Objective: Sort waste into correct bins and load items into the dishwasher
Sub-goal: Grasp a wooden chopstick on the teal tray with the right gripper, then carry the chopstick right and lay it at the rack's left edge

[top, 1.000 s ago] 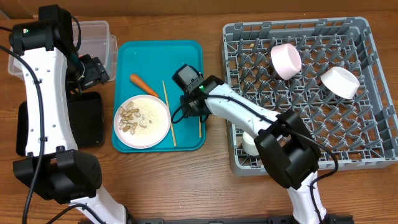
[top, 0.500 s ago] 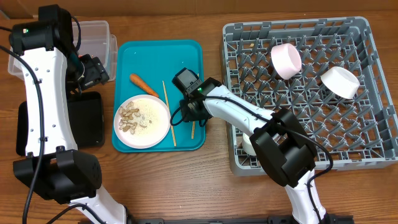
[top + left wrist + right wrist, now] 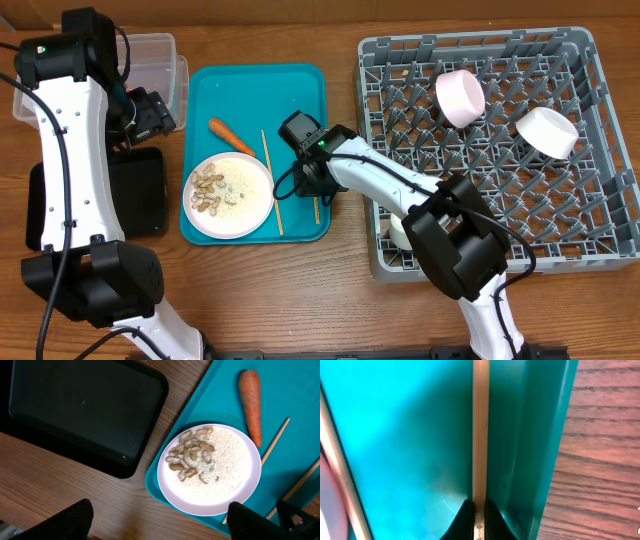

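Left end effector [image 3: 160, 510]: fingers wide apart, empty, beside black tray [image 3: 85, 410].
Teal tray [image 3: 300, 85]: carrot [image 3: 230, 137]; plate [image 3: 255, 208] bearing nut shells [image 3: 208, 190]; loose chopstick [image 3: 272, 180].
Right end effector [image 3: 479, 522]: clamped on second chopstick [image 3: 480, 435], along the teal tray's right wall.
Dish rack [image 3: 600, 160]: two bowls [image 3: 460, 97].

Smooth wood is seen in the chopstick [image 3: 480, 435] between the jaws, glossy plastic in the tray [image 3: 410, 435] beneath, grained wood in the worktop [image 3: 605, 460].

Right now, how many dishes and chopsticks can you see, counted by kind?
Bowls: 2
Cup: 1
Plate: 1
Chopsticks: 2
Total: 6
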